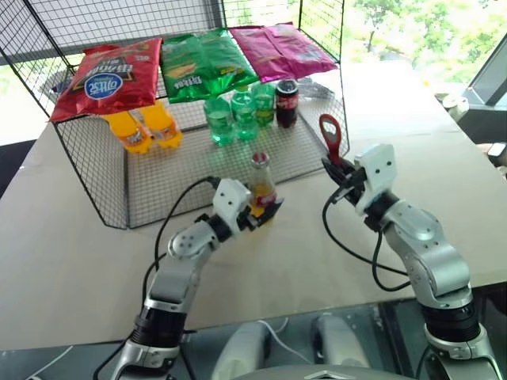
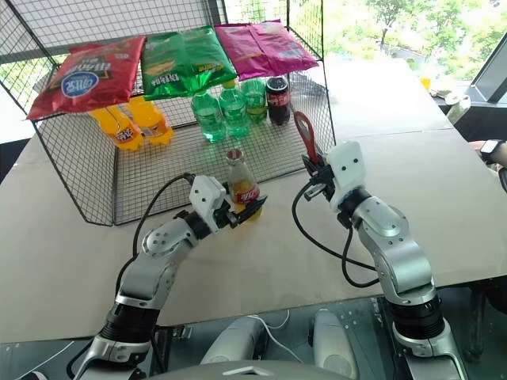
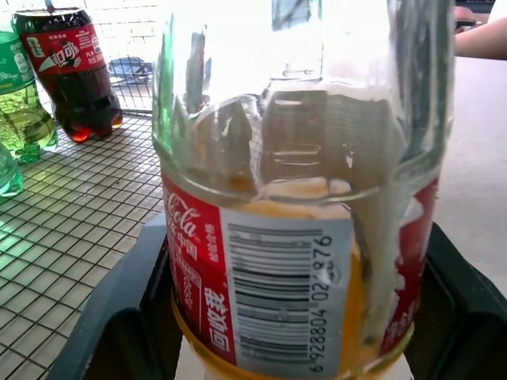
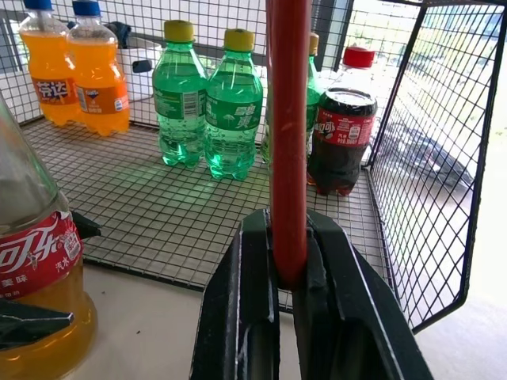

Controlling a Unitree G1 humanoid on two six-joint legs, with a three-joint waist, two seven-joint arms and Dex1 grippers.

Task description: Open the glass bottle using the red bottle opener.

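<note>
Glass is the fragile part: the glass bottle stands at the centre of the left eye view, on the table just in front of the wire rack, with the left gripper closed around its labelled lower body. To its right, the right gripper is clamped tight on the handle of the red bottle opener, loop end up and well apart from the metal cap.

A likely risk is the loop missing the cap's edge and knocking the neck, tipping the bottle. The slim handle could also twist between the fingers when levered.

The bottle's red label carries Coca-Cola script, Chinese characters and a barcode starting 6928804. The red bag on the rack shows upside-down lettering, too unclear to read.
</note>
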